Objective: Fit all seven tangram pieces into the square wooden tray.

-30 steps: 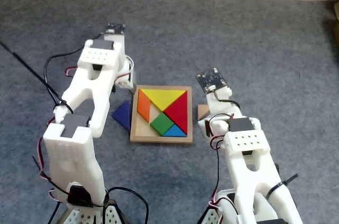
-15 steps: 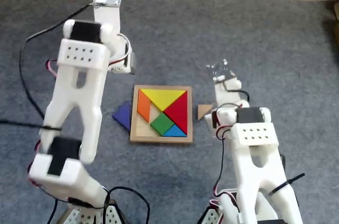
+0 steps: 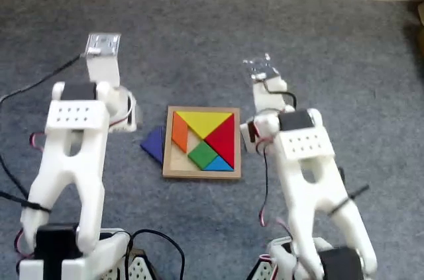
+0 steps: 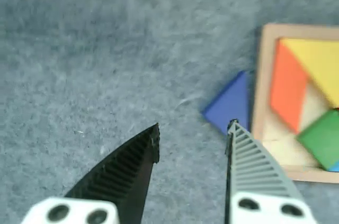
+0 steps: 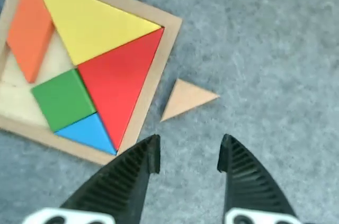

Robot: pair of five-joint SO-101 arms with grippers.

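Tangram pieces (image 3: 213, 136): five seated in tray (image 3: 202, 175), two loose on grey mat (image 3: 344, 42). Blue triangle (image 4: 230, 105) outside the tray's left rim, seemingly touching it, though hard to tell. Tan triangle (image 5: 186, 98) just beside the right rim, one flat side toward it. Bare wood left at the tray's lower-left part, beside the orange and green pieces.

Probably light, stiff and thin, with smooth painted faces, so easy to lift but prone to slip. Lying flat, with little edge height to catch. Best taken low, with one finger on the long edge and the other on the opposite corner. Squeeze gently, since slanted sides are likely to squirt out of a hard pinch. No fragility to fear, only skidding across the mat.

Left gripper (image 4: 193, 126) spread wide and empty, hanging over the mat near the blue triangle. Right gripper (image 5: 190, 137) likewise apart and empty, just short of the tan triangle.

Against one second ago: left arm lifted off the tray's upper-left corner and swung outward, and right gripper opened and rose a little. No shift in tray or blue triangle.
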